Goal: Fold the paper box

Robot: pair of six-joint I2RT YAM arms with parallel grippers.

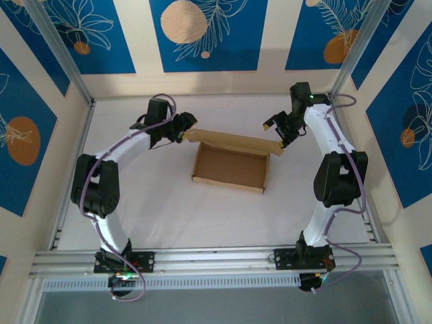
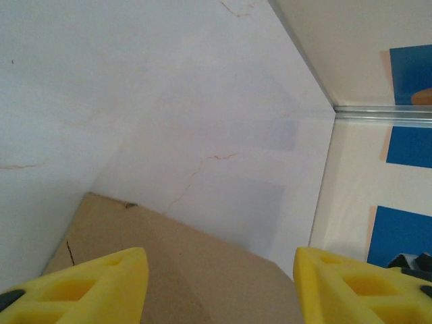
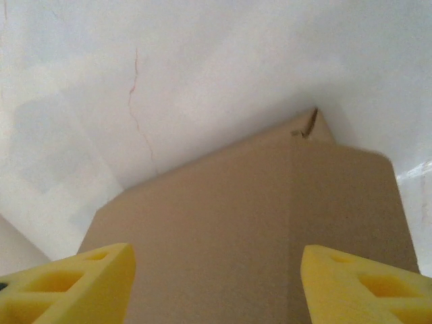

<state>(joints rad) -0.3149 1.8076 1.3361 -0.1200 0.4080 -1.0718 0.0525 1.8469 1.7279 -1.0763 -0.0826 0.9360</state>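
The paper box (image 1: 229, 169) lies mid-table as a shallow brown tray, its long back flap standing up along the far side. My left gripper (image 1: 185, 132) is at the flap's left end and my right gripper (image 1: 278, 139) at its right end. In the left wrist view the yellow fingers (image 2: 94, 287) stand wide apart, the gripper (image 2: 221, 290) open, with a cardboard panel (image 2: 196, 270) lying between and beyond them. In the right wrist view the gripper (image 3: 216, 283) is also open, with the brown flap (image 3: 256, 202) spanning the gap between its fingers. Neither pair of pads visibly pinches the cardboard.
The white tabletop (image 1: 202, 216) is bounded by an aluminium rail (image 1: 216, 260) at the near edge and by patterned blue and cream walls (image 1: 202, 34) on the other sides. The back wall's foot stands close behind both grippers.
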